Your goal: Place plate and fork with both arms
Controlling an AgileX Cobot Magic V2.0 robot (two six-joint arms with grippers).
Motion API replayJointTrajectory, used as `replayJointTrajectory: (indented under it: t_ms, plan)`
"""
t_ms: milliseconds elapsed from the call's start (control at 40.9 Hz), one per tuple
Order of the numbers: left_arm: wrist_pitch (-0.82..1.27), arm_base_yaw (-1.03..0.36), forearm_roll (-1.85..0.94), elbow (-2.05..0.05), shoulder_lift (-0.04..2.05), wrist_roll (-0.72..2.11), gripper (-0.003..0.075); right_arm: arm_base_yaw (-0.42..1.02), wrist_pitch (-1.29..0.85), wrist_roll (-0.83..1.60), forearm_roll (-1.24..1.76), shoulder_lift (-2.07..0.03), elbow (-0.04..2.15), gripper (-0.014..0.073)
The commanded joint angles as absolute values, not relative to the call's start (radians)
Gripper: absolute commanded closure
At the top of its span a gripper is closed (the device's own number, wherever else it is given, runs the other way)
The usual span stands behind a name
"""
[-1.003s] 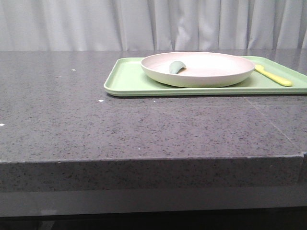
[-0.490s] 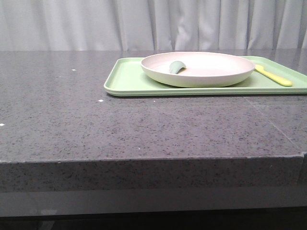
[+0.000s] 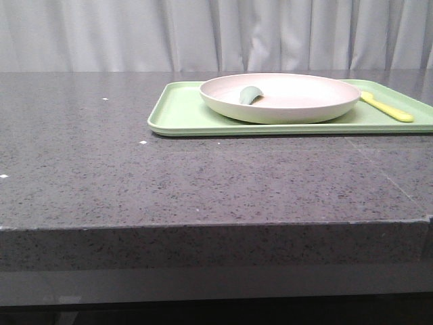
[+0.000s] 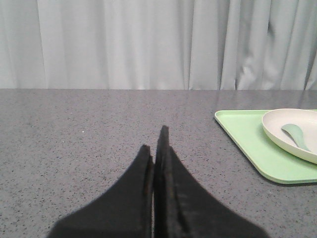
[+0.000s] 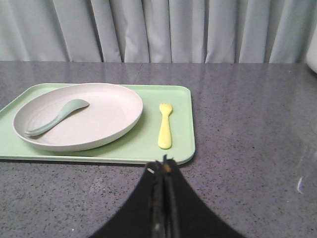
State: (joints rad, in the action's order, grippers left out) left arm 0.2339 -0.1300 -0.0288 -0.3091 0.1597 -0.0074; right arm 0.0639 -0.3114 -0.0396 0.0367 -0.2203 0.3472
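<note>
The cream-white plate (image 3: 281, 97) sits on the light green tray (image 3: 177, 112) at the back right of the table. It also shows in the right wrist view (image 5: 79, 115) and the left wrist view (image 4: 292, 131). The pale yellow fork (image 3: 386, 107) lies on the tray to the right of the plate; in the right wrist view the fork (image 5: 165, 126) lies just beyond my right gripper (image 5: 164, 166), which is shut and empty. My left gripper (image 4: 154, 144) is shut and empty over bare table, left of the tray. Neither gripper shows in the front view.
A grey-green spoon (image 3: 249, 95) lies inside the plate, seen too in the right wrist view (image 5: 57, 117). The table is dark speckled stone with its front edge (image 3: 216, 227) near the camera. Pale curtains (image 3: 216, 34) hang behind.
</note>
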Motion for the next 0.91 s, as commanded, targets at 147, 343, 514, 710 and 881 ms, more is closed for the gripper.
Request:
replayJointTrajectory:
  t_ms: [147, 343, 514, 710, 881]
  plan:
    - [0.140, -0.065, -0.026, -0.192, 0.043, -0.022, 0.0738, 0.063, -0.222, -0.033, 0.028, -0.227, 0.373, 0.0662]
    - [0.136, -0.052, -0.026, -0.086, -0.030, -0.022, 0.0738, 0.063, -0.222, -0.033, 0.028, -0.227, 0.373, 0.0662]
    - [0.053, -0.052, -0.028, 0.001, -0.027, -0.022, 0.0738, 0.063, -0.222, -0.033, 0.028, -0.227, 0.373, 0.0662]
    - [0.038, -0.052, -0.028, 0.009, -0.027, -0.022, 0.0738, 0.063, -0.222, -0.033, 0.028, -0.227, 0.373, 0.0662]
    - [0.038, -0.052, -0.028, 0.009, -0.025, -0.022, 0.0738, 0.063, -0.222, -0.033, 0.028, -0.227, 0.373, 0.0662]
